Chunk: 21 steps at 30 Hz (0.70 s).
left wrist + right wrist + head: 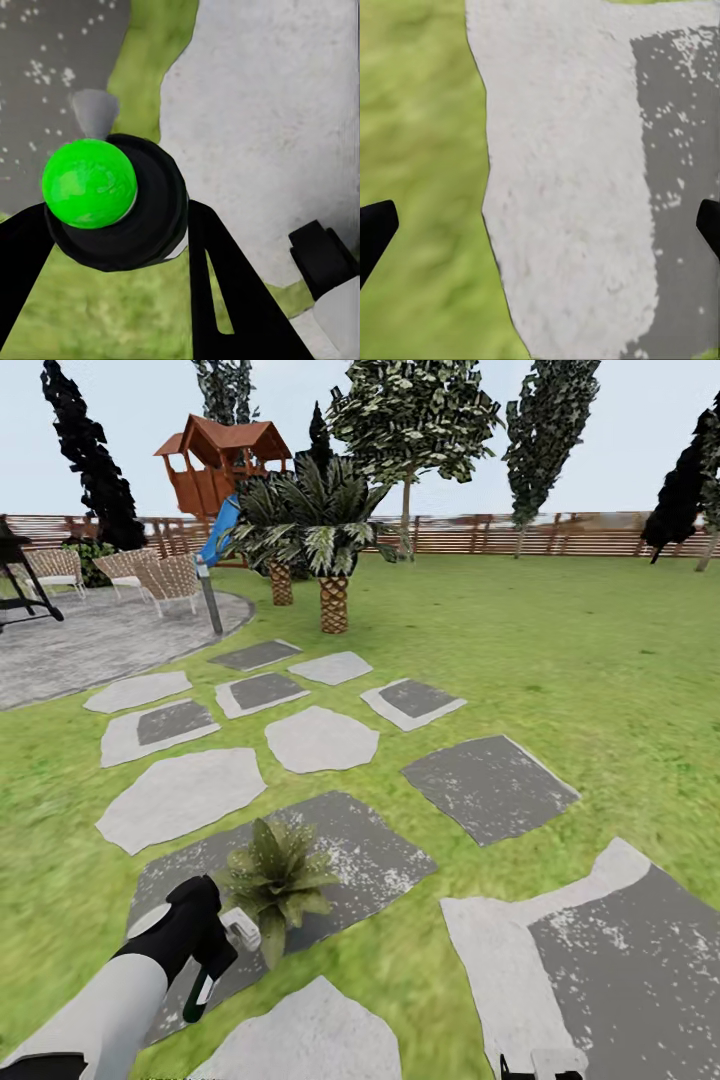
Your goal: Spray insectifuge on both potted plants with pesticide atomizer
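Green lawn (560,660) with flat grey stepping stones (320,738); brown slatted fence (560,532) along far edge; round grey gravel patio (90,640) at far left, wooden play tower (222,460) behind it.

Potted plant (278,875): low rosette of pointed green leaves, standing on the dark grey stepping stone (370,850) nearest the robot, at that stone's middle. Pot not discernible.

Left arm reaches from lower left toward the plant. Left gripper (205,950): black fingers (240,300) clamped on the small spray bottle (pesticide atomizer) (235,930).

Atomizer appearance, head view: white head just beside the plant's near leaves; dark body with a green-tinted part below the hand. Left wrist view, looking down its length: round black body (127,217), bright green glossy dome, small grey cone-shaped nozzle (94,112) projecting sideways.

Orientation: long axis roughly upright, tilted; white head and nozzle point toward the rosette. Bottle close to the leaves; contact cannot be resolved.

Right gripper (540,225): two black fingertips (375,229) spread wide apart, nothing between them, hanging over pale stone edge and grass.
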{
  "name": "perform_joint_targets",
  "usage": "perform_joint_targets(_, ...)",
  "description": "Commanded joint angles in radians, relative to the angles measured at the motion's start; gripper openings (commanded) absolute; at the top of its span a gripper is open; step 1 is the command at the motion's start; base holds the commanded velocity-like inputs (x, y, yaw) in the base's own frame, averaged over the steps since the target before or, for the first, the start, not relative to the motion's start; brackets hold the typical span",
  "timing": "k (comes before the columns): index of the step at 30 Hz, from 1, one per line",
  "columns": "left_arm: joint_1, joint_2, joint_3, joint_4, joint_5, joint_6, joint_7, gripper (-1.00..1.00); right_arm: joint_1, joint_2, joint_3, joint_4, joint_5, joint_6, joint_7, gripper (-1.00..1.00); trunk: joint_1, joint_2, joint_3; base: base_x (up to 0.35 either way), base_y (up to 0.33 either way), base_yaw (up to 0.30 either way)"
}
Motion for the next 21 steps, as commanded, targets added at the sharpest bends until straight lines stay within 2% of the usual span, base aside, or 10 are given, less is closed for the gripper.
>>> perform_joint_targets(1, 0.002, -0.001, 0.004, 0.000, -0.006, 0.005, -0.008, -1.00, -0.001, 0.000, -0.006, 0.001, 0.011, -0.003, -0.003, 1.00, 0.000, 0.000, -0.001, 0.116, -0.274, 0.277)
perform_joint_targets(7, 0.006, 0.004, 0.003, 0.015, -0.002, 0.001, -0.008, -1.00, -0.001, 0.000, -0.005, 0.001, 0.011, -0.003, -0.003, 1.00, 0.000, 0.000, -0.001, 0.142, -0.248, 0.268)
perform_joint_targets(11, 0.007, 0.007, 0.003, 0.019, -0.001, 0.001, -0.008, -1.00, -0.001, 0.000, -0.006, 0.001, 0.011, -0.003, -0.003, 1.00, 0.000, 0.000, -0.001, 0.185, -0.149, 0.125)
perform_joint_targets(17, 0.009, 0.010, 0.003, 0.021, -0.001, 0.001, -0.007, -1.00, -0.001, 0.000, -0.006, 0.001, 0.011, -0.003, -0.003, 1.00, 0.000, 0.000, -0.001, 0.041, -0.026, 0.023)
perform_joint_targets(21, 0.010, 0.010, 0.003, 0.021, -0.002, 0.001, -0.007, -1.00, -0.001, 0.000, -0.005, 0.001, 0.011, -0.003, -0.003, 1.00, 0.000, 0.000, -0.001, 0.002, -0.001, 0.189)
